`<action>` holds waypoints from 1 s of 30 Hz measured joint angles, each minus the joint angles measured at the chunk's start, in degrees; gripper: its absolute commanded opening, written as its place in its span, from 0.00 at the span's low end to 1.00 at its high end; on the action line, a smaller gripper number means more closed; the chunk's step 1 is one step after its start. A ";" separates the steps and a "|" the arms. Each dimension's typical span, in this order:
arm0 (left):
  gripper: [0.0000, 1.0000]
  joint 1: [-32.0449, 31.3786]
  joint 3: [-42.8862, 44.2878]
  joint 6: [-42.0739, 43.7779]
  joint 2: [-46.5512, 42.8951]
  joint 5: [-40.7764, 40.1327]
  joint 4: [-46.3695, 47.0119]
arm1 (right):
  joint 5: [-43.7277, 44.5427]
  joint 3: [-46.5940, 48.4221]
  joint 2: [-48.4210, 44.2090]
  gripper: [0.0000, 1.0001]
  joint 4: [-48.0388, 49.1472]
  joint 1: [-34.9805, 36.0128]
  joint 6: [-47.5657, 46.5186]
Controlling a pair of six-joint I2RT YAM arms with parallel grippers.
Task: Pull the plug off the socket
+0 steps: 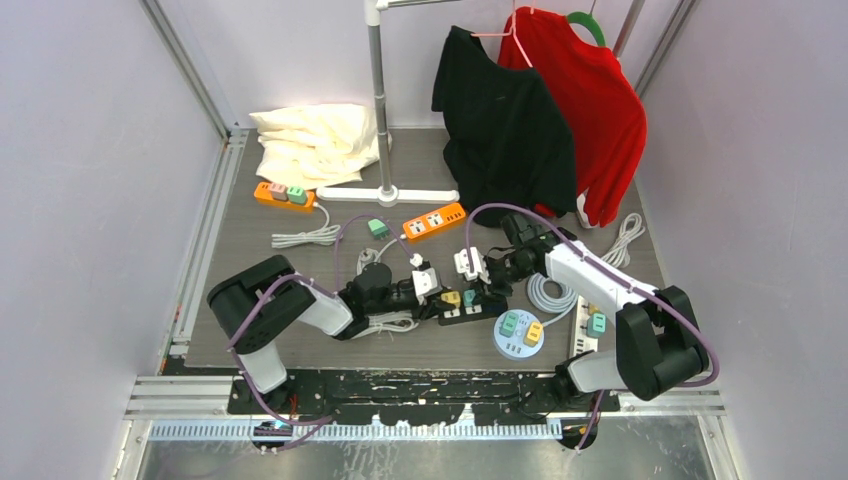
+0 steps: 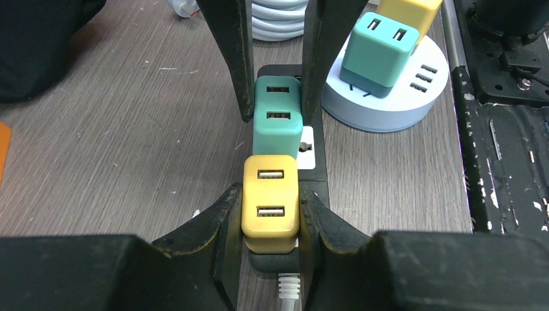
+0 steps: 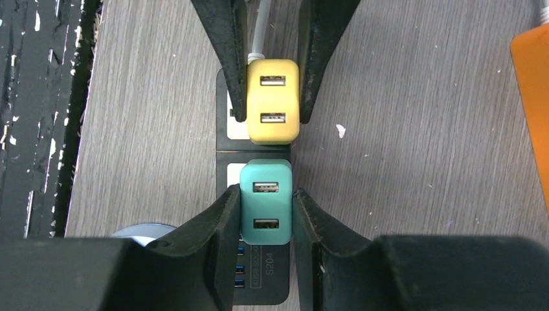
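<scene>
So far, only grasped: left gripper (image 2: 270,208) clamps yellow plug (image 2: 270,194), right gripper (image 3: 265,210) teal plug (image 3: 265,194) (both seated); pulling remains.

The left arm (image 1: 325,312) and right arm (image 1: 585,272) share chunky black joint housings joined by smooth white link shells. A thin purple cable (image 1: 500,206) loops along each, and the gripper fingers (image 2: 217,228) are matte black, tapering wedges.
</scene>
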 measured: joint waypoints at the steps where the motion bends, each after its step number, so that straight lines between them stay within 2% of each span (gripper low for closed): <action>1: 0.00 0.02 0.07 -0.13 0.11 0.07 0.09 | -0.22 0.00 0.00 0.01 -0.20 0.09 -0.59; 3: 0.00 0.04 0.13 -0.22 0.20 0.17 0.13 | -0.20 0.00 0.00 0.01 0.42 0.68 0.13; 9: 0.00 0.37 0.17 -0.24 0.31 0.59 0.22 | 1.68 0.00 0.22 0.01 5.09 2.03 11.34; 13: 0.00 0.59 0.50 -0.17 0.59 0.63 0.31 | 2.54 0.00 0.22 0.01 6.25 1.22 14.16; 17: 0.00 0.61 1.07 -0.11 1.05 0.46 0.31 | 1.70 0.00 0.20 0.01 4.85 -0.79 11.56; 24: 0.00 0.31 1.18 -0.13 1.20 0.57 0.26 | -1.25 -0.02 -0.04 0.01 -0.42 -1.46 -0.17; 30: 0.00 0.35 1.18 -0.35 1.22 1.33 0.22 | -0.76 0.20 0.09 0.01 0.59 0.74 1.36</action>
